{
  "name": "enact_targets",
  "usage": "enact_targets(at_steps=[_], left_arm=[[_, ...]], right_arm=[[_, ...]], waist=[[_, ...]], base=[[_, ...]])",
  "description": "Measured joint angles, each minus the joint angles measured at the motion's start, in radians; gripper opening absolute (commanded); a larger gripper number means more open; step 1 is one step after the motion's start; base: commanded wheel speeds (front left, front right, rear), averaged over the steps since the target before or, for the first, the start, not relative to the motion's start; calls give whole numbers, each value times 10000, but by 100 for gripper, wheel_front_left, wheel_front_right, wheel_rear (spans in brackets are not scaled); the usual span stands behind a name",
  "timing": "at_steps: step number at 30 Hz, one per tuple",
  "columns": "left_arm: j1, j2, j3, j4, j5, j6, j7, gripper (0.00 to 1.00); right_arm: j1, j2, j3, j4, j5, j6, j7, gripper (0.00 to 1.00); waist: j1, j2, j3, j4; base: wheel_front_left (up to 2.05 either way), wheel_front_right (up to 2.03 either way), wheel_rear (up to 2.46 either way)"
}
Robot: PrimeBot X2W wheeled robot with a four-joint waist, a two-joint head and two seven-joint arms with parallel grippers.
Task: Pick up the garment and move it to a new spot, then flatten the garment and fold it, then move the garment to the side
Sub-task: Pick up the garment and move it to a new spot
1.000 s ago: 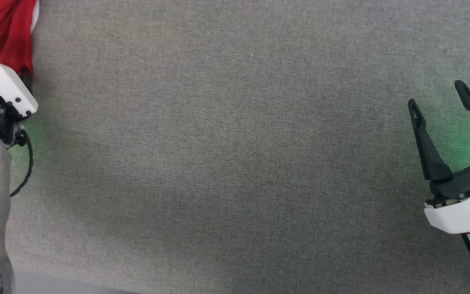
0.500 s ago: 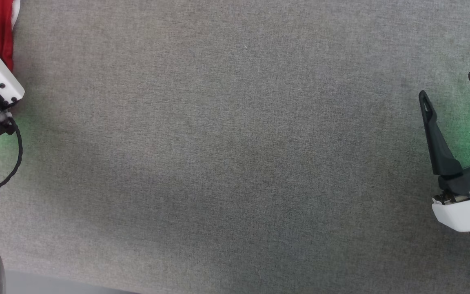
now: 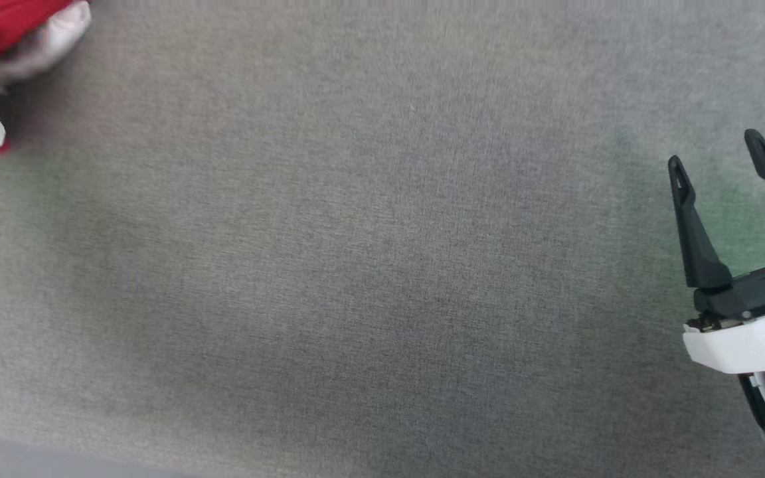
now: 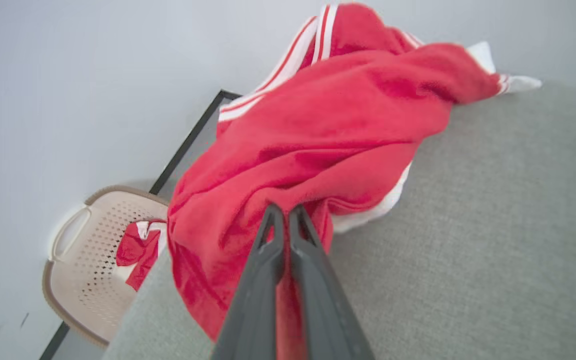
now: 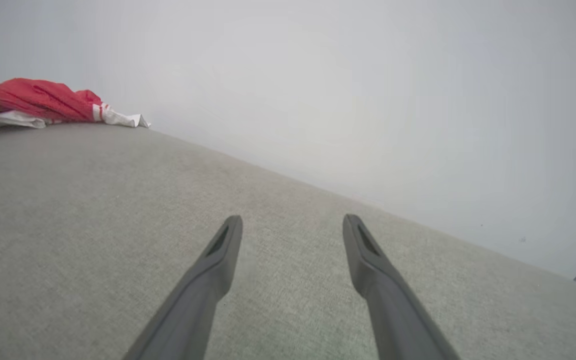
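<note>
One gripper grips the garment [image 4: 318, 135]: the left gripper [image 4: 284, 210] has its jaws pressed together on a fold. The garment is bunched at the desk's [image 3: 382, 265] far left corner and hangs over the left edge. The right gripper [image 3: 713, 149] is wide open and empty near the right edge, well apart from the garment.

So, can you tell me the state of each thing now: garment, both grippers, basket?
garment: crumpled in a heap at the table edge, not flattened.
left gripper: shut on the garment.
right gripper: open, empty, above the table.
basket: off the table, holding a small red-and-white cloth.
</note>
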Motion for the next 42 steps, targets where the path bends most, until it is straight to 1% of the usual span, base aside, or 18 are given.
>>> enact_targets(at_steps=[4,10,18,23,26,31,36,40,42], left_arm=[[-249,88,-330,-113,286,-146,-314,0],[-505,148,-731,-268,514,-242,-644,0],[-1030,138,-1438,-901,941,-399,-1174,0],[-1195,-31,-1891,-1306,988,-431,-1039,0],[-1218,-123,-2339,-1772,926,-458,-865,0],[-982,-222,-3319,-3080,144,-458,-242,0],[-589,236,-4330,-4824,-813,-460,428,0],[-250,523,-4853,-6163,-1580,-460,1055,0],[-106,631,-5072,-6782,-1743,-460,1331,0]], right_arm=[[45,217,23,314,2,0,-209,100],[89,485,23,648,4,0,-437,100],[372,892,-138,1064,15,0,-702,100],[611,1101,-234,1237,13,-2,-811,100],[769,1198,-299,1289,-2,-2,-867,100],[981,1335,-474,1333,-21,-2,-911,100],[1216,1524,-629,1319,-63,0,-951,100],[1338,1664,-809,1269,-113,-2,-965,100],[1387,1741,-874,1252,-165,-2,-988,100]], waist=[[0,0,-534,-3],[0,0,-1202,-9],[0,0,-2239,37],[0,0,-2731,55],[0,1,-3018,47],[0,0,-3452,-28],[0,0,-3779,-212],[0,1,-3940,-433],[0,0,-3997,-570]], base=[[0,0,0],[0,0,0],[0,0,0],[0,0,0],[0,0,0],[0,0,0],[0,0,0],[0,0,0],[0,0,0]])
